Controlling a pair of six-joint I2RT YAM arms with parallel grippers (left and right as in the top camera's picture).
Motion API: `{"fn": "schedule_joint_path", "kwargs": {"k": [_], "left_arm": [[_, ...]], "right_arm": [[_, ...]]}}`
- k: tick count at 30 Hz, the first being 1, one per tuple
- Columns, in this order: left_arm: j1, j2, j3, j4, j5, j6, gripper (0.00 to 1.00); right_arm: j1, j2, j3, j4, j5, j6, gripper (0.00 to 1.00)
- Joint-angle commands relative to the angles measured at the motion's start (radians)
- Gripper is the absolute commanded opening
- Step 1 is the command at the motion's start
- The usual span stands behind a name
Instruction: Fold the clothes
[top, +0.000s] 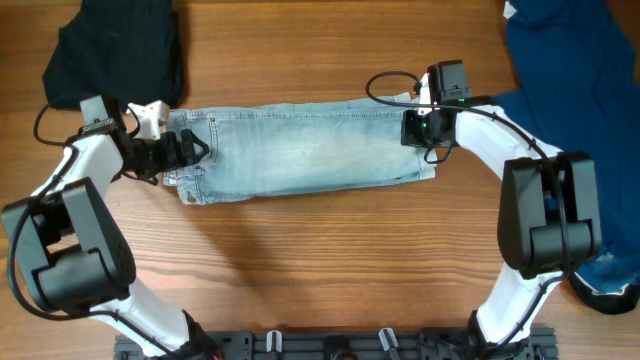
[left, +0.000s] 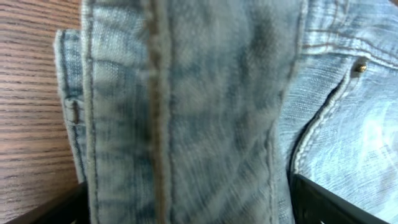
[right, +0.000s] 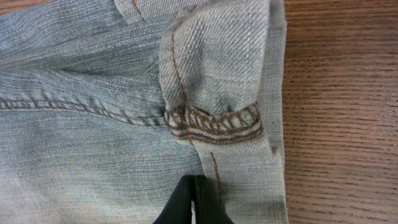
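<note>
The light-blue denim shorts (top: 300, 150) lie stretched left to right across the middle of the wooden table, folded lengthwise. My left gripper (top: 185, 150) is at their left end. In the left wrist view a thick band of denim (left: 186, 93) fills the gap between my two fingers (left: 186, 208), which are still wide apart. My right gripper (top: 415, 128) is at the right end. In the right wrist view its fingertips (right: 196, 182) are pressed together and rest on the denim (right: 93, 93) just below the cuffed hem, with no cloth visible between them.
A black folded garment (top: 115, 50) lies at the back left. A dark navy garment (top: 570, 50) covers the back right corner and runs down the right edge (top: 610, 270). Bare wood lies in front of the shorts.
</note>
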Motion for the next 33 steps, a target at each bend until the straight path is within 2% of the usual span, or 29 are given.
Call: {"fn": "schedule_joint_path", "kwargs": {"k": [1,2,3,4,5,9,15,23,27,33], "left_arm": [[-0.004,0.084,-0.006,0.000,-0.127,-0.034,0.83],[-0.004,0.085,-0.008,0.000,-0.153,-0.059,0.81],[-0.004,0.085,-0.011,-0.001,-0.153,-0.069,0.75],[-0.008,0.085,-0.011,-0.021,-0.149,-0.106,0.55],[-0.015,0.085,-0.012,-0.024,-0.132,-0.116,0.42],[-0.039,0.085,-0.013,-0.019,-0.075,-0.117,0.04],[-0.027,0.055,-0.003,-0.060,-0.056,-0.143,0.04],[0.027,-0.188,0.064,-0.220,-0.058,-0.146,0.04],[0.034,-0.299,0.135,-0.265,-0.060,-0.192,0.04],[-0.074,-0.335,0.184,-0.282,-0.052,-0.229,0.04]], "right_arm": [[0.002,0.084,-0.022,0.003,0.015,-0.013,0.04],[0.002,0.084,-0.022,0.004,0.015,-0.013,0.04],[0.002,0.084,-0.022,0.002,0.015,-0.013,0.04],[0.002,0.084,-0.022,0.000,0.014,-0.012,0.04],[0.002,0.084,-0.022,-0.002,0.014,-0.012,0.04],[0.002,0.084,-0.022,-0.007,0.014,-0.013,0.04],[0.002,0.084,-0.022,-0.020,-0.024,-0.013,0.04],[0.003,0.084,-0.022,-0.094,-0.138,-0.022,0.04],[0.011,0.084,-0.022,-0.129,-0.179,-0.044,0.04],[0.048,0.084,-0.022,-0.140,-0.179,-0.039,0.04]]}}
